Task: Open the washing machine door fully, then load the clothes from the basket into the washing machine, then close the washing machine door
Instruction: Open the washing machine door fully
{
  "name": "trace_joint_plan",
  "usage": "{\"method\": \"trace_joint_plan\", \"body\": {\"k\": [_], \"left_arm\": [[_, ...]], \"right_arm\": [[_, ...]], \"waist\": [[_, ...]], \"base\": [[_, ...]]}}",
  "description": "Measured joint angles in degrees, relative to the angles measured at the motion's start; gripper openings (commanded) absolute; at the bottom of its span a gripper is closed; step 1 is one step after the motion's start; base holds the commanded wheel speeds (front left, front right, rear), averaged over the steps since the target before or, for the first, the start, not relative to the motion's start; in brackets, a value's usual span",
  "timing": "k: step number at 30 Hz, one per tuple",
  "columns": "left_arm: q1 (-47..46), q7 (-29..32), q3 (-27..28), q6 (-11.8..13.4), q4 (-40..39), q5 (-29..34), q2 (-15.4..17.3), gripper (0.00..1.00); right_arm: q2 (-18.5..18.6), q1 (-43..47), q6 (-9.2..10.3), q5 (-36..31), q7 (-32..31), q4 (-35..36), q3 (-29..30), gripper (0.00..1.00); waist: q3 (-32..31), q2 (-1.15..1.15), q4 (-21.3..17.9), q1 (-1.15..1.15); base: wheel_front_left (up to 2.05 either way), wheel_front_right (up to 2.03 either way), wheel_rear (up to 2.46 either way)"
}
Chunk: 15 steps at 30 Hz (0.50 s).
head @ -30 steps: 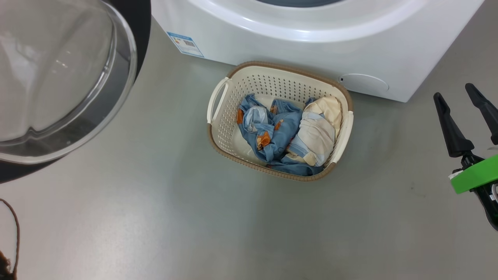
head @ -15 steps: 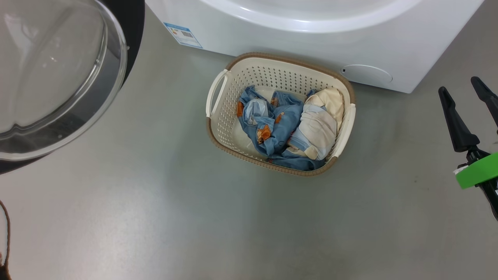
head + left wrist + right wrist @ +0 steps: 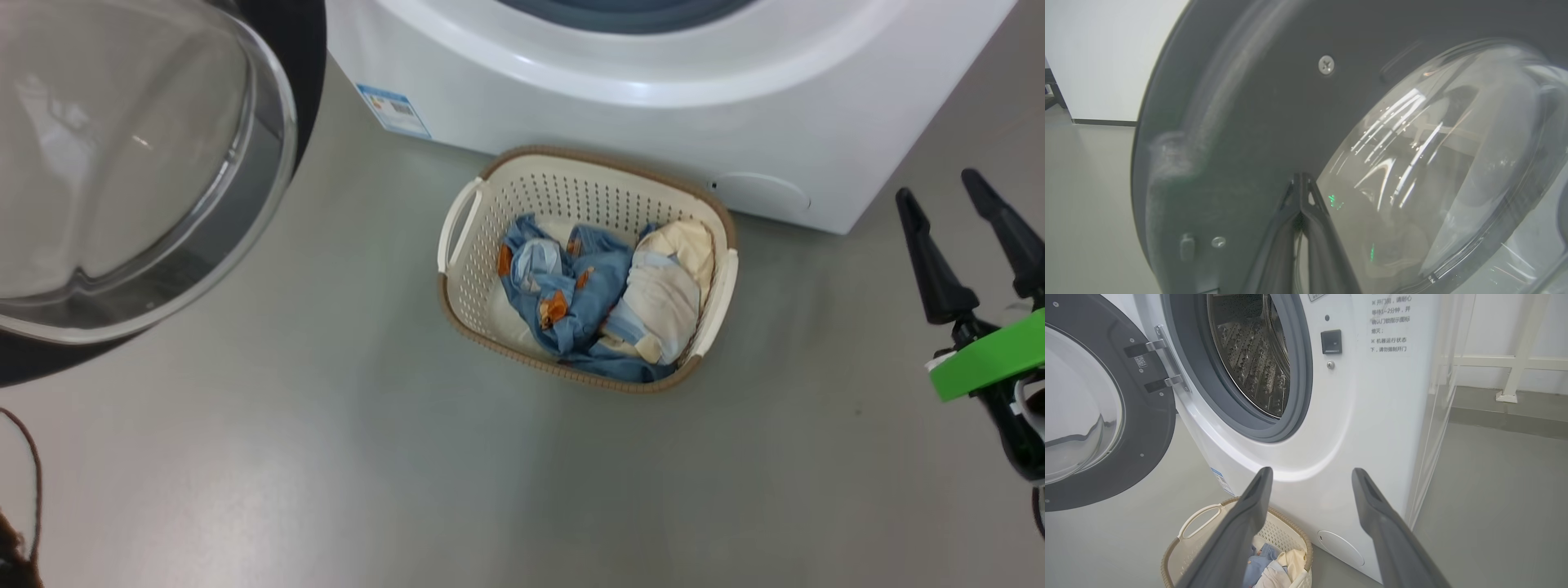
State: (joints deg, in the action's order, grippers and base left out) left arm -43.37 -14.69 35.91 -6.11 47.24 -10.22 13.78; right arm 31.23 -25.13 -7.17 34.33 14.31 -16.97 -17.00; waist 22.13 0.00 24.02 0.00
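A: Head view?
B: Steeply down at the basket (image 3: 571,196) before the washing machine (image 3: 620,122).
A: Wrists?
B: Left sits close against the washing machine door (image 3: 1241,122); right faces the washing machine from low, sharing basket and door.

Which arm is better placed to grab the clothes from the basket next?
Right. The right gripper is open and empty, off to the right of the basket holding the clothes. The left gripper is shut, pointed at the open washing machine door.
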Motion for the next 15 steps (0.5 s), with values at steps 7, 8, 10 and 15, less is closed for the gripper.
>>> {"method": "trace_joint_plan", "body": {"k": [7, 8, 10, 15], "left_arm": [[4.5, 0.0, -3.2, -1.0, -5.1, 0.9, -2.1, 0.0], [5.3, 0.0, -3.8, -1.2, -6.1, 0.9, -2.4, 0.0], [6.9, 0.0, -5.1, -1.2, -7.7, 0.9, -2.6, 0.0], [11.9, 0.0, -11.3, -1.3, -12.0, 0.0, -3.1, 0.0]], "right_arm": [[-2.2, 2.6, 0.0, 0.0, 0.1, -0.7, 0.3, 1.0], [-2.5, 3.0, 0.0, 0.0, 0.1, -0.7, 0.5, 1.0], [-3.2, 3.9, 0.0, 0.0, 0.1, -0.8, 0.7, 1.0], [-5.0, 6.4, 0.0, 0.0, 0.1, -0.9, 1.4, 1.0]], "waist": [[-4.1, 0.0, 0.1, 0.0], [-4.7, 0.0, 0.1, -0.01], [-5.9, 0.0, 0.1, -0.01], [-9.0, 0.0, 0.0, -0.01]], "base": [[0.0, 0.0, 0.0], [0.0, 0.0, 0.0], [0.0, 0.0, 0.0], [0.0, 0.0, 0.0]]}}
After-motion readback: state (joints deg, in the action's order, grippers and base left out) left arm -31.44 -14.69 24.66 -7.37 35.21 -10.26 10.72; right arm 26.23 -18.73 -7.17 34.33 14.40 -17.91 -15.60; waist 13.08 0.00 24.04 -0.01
